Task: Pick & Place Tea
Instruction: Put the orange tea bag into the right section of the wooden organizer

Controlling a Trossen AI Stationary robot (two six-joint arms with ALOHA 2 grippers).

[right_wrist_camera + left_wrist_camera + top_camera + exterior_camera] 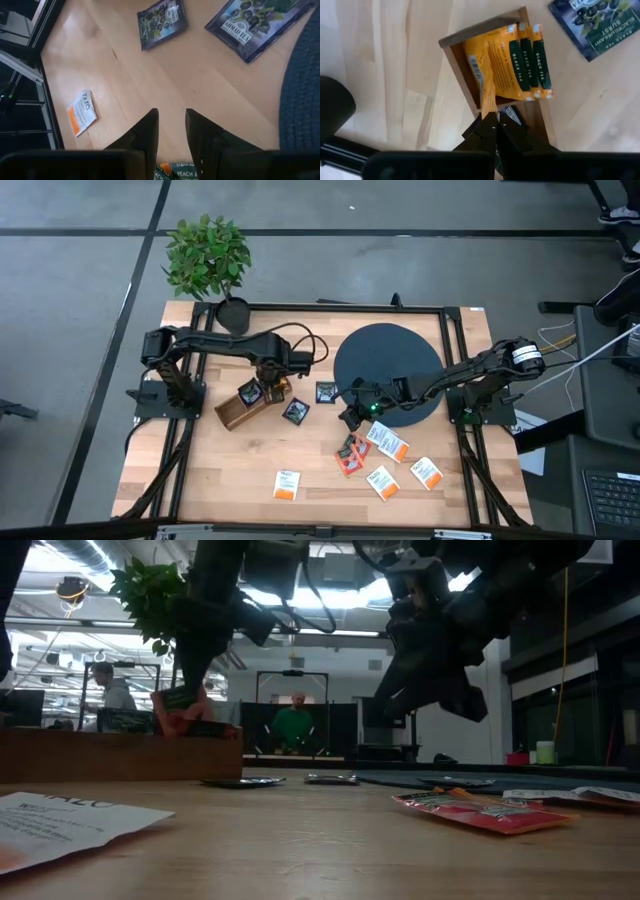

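My left gripper (pixel 263 387) (pixel 490 119) hangs over the brown wooden divided box (pixel 240 408), shut on an orange tea sachet (pixel 488 90). More orange sachets with green bands (pixel 522 62) lie in the compartment below it, and a dark one (pixel 512 116) lies in the neighbouring one. My right gripper (pixel 351 414) (pixel 172 131) hovers open above the table at the left rim of the dark disc (pixel 392 360). Two dark blue sachets (pixel 162 21) (pixel 249 21) lie flat ahead of it and red-orange ones (pixel 351 453) just behind it. White-and-orange sachets (pixel 386 442) (pixel 287 484) lie nearer the table's near edge. My left gripper pinches the orange sachet by its upper edge (pixel 489 109) between the two fingers, coming from above and pointing down. I see the sachet edge-on. It hangs below the fingers into the box's compartment, against the sachets lying there.
A potted plant (pixel 207 255) stands at the table's far left corner. The black frame rail (pixel 450 360) runs round the table. Bare wood (pixel 230 465) lies at the near left. In the low view people (pixel 293 725) stand in the room behind.
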